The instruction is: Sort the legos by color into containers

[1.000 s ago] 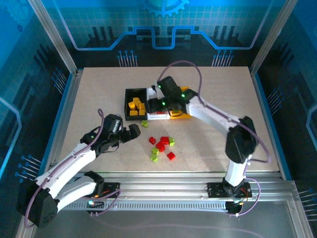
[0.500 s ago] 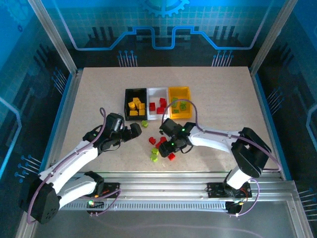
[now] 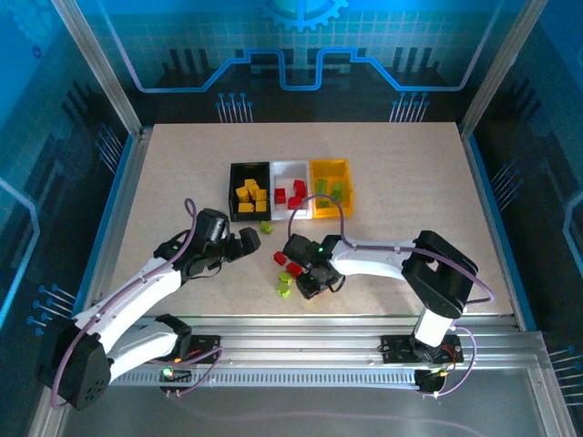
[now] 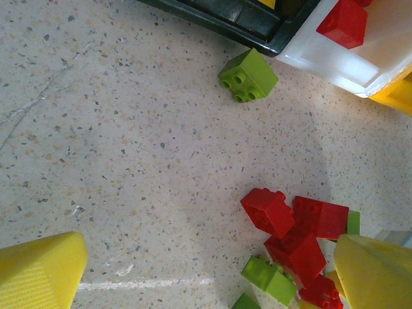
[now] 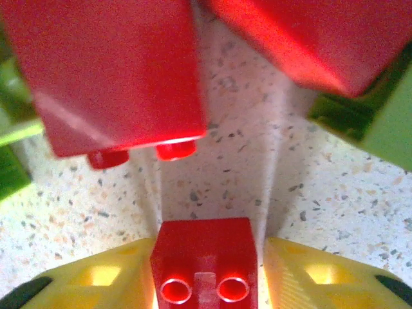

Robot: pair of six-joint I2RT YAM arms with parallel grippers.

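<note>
Red brick (image 5: 205, 248) is between the closing fingers of R gripper (image 3: 311, 280) at the loose pile, just on the near side of the white bin (image 3: 291, 165), w/ the bin straight ahead. L gripper (image 3: 242, 243) is seen open, near-left of bin.

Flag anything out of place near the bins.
One lime green brick lies alone beside the black bin, at its near corner, apart from the loose pile. Otherwise nothing stands out.
</note>
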